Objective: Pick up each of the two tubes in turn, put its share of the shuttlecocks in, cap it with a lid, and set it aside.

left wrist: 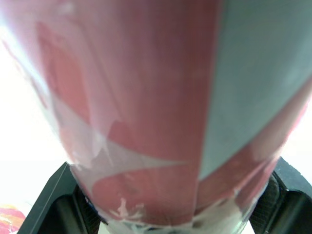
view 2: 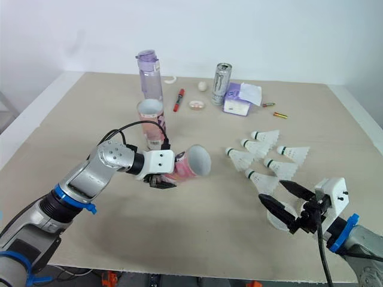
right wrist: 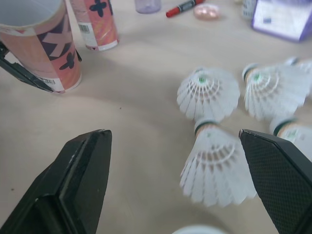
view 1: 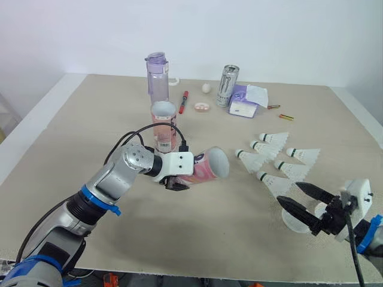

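Left eye view: L claw [view 1: 177, 180] grips tube [view 1: 206, 166] held on its side over table [view 1: 84, 113] centre, mouth facing right toward shuttlecocks [view 1: 270, 161]. 2nd tube [view 1: 164, 125] upright just beyond. R claw [view 1: 289, 194] wide open, near right.

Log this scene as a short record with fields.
left gripper: shut on tube, which is tilted, open mouth toward the shuttlecocks
second tube: upright, open, behind the held one
shuttlecocks: six, loose on the table
right gripper: open, low, beside the nearest shuttlecock
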